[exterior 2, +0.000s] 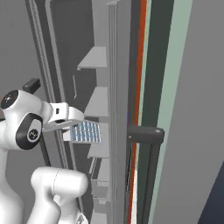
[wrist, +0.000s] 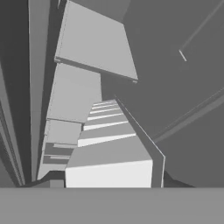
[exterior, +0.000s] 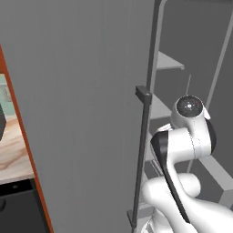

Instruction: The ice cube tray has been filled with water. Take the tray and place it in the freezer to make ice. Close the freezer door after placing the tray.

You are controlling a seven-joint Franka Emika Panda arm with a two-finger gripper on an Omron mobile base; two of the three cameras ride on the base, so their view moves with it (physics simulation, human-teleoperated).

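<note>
My gripper (exterior 2: 69,128) is shut on the near end of the ice cube tray (exterior 2: 86,132), a white tray with pale-blue cells that I hold roughly level in the air. The tray reaches into the open freezer (exterior 2: 65,52), between two of its pale grey shelves (exterior 2: 97,57). In the hand view the tray (wrist: 109,144) runs away from my fingers, with the freezer's shelves (wrist: 94,43) stacked to its left and beyond it. The left base view shows my arm (exterior: 184,145) in front of the freezer's shelves (exterior: 169,61). The freezer door's recessed face is out of view.
A plain grey door (exterior: 82,113) with a vertical bar handle (exterior: 142,150) stands just left of the opening. The same bar handle (exterior 2: 146,133) juts out close on the right. An orange cabinet edge (exterior: 25,150) and a wooden counter (exterior: 12,150) lie further left.
</note>
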